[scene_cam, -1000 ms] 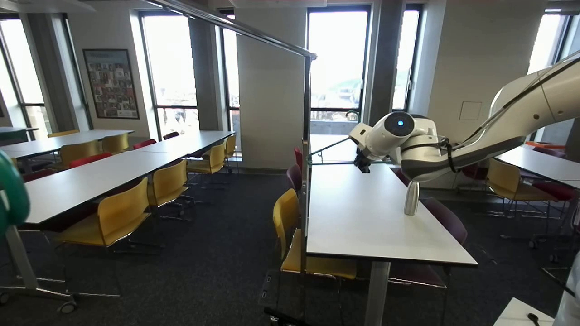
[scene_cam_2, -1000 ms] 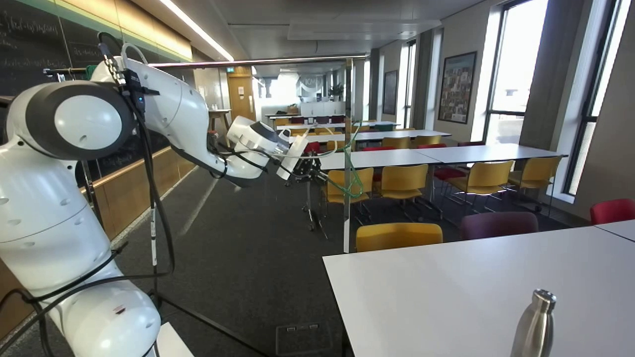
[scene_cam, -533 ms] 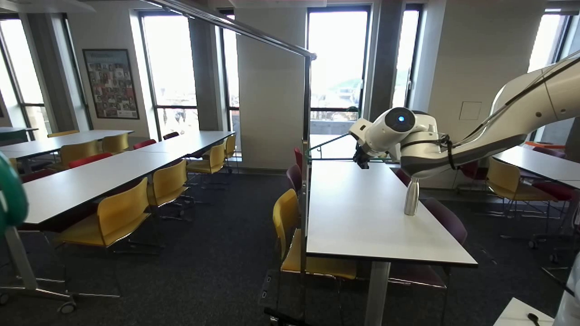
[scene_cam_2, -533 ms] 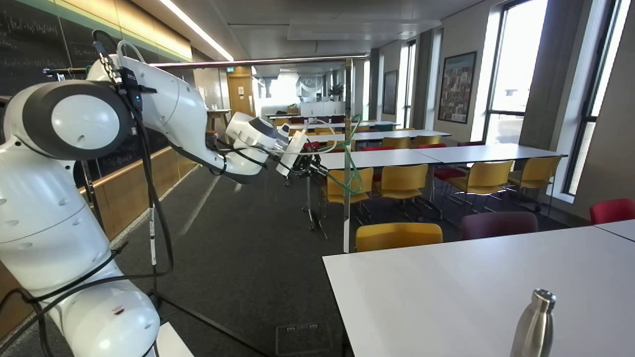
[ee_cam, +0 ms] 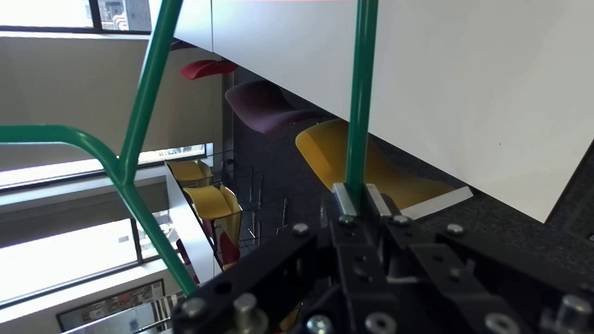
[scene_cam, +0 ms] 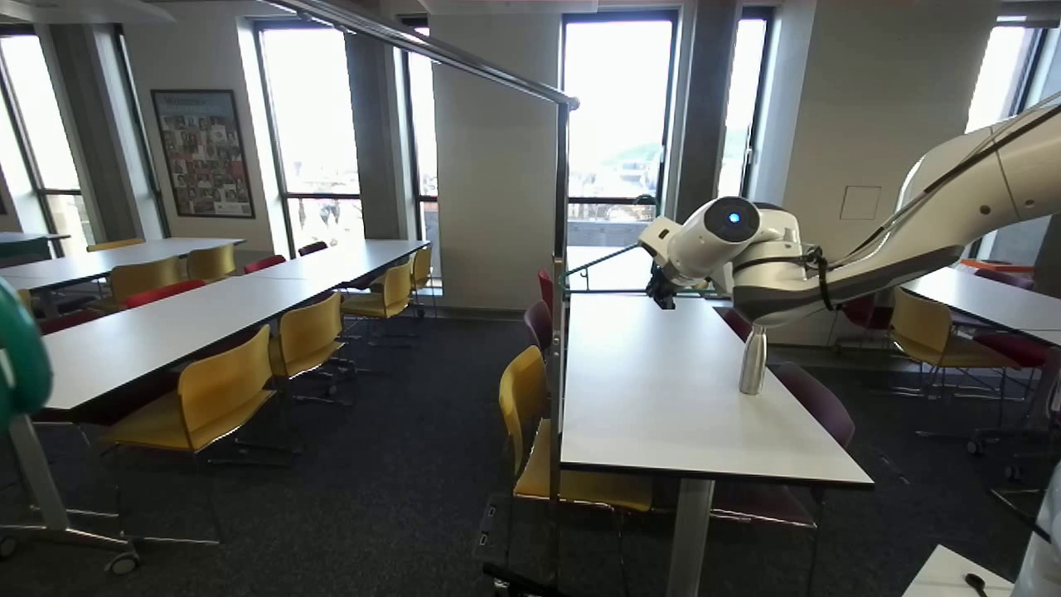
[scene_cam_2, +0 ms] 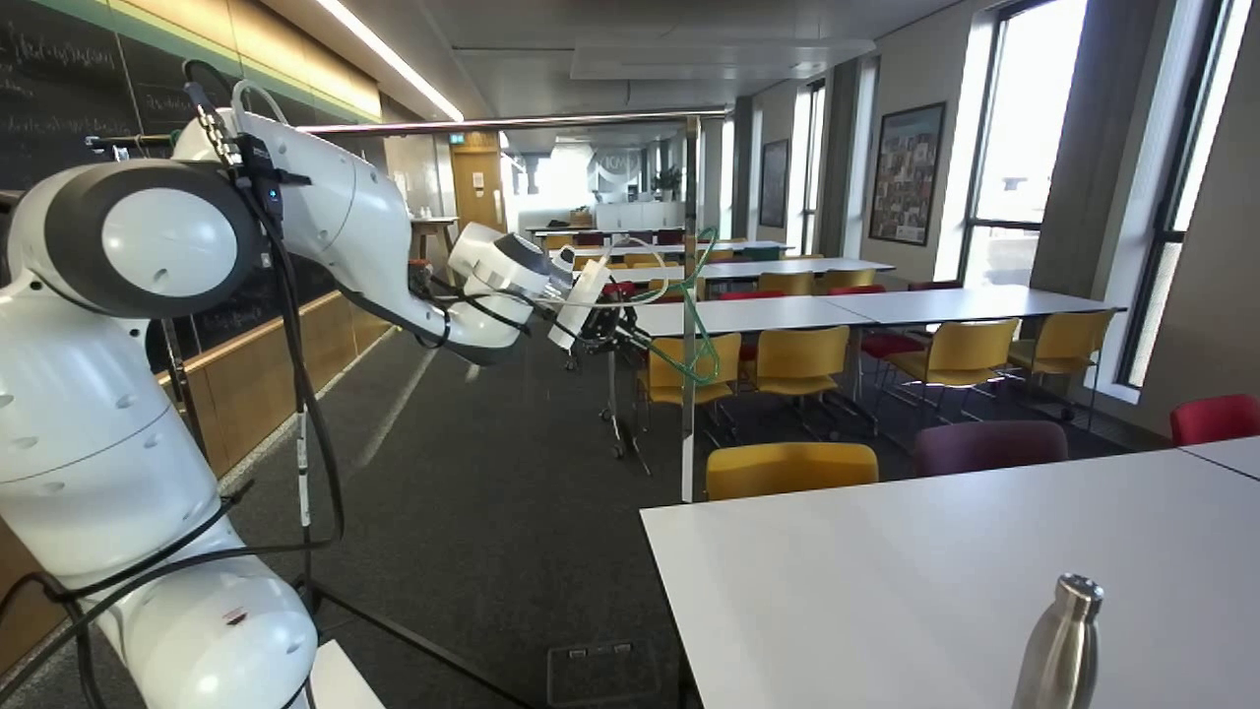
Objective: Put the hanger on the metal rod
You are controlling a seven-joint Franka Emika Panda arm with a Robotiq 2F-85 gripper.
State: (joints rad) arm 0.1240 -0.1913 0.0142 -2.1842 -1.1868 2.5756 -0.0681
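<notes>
Green hanger point(ee_cam: 361, 93), pinched in the hand point(ee_cam: 359, 199), has risen slightly but, below the rod point(scene_cam: 464, 60), probably needs more lift.

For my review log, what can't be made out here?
Metal rod: one end, cut off by an exterior view's top edge.
Hanger: wrist view's top and left edges cut it; gripper hides part.
Green object: blurred, cut by an exterior view's left edge.
Chalk writing: illegibly small in an exterior view.
</notes>
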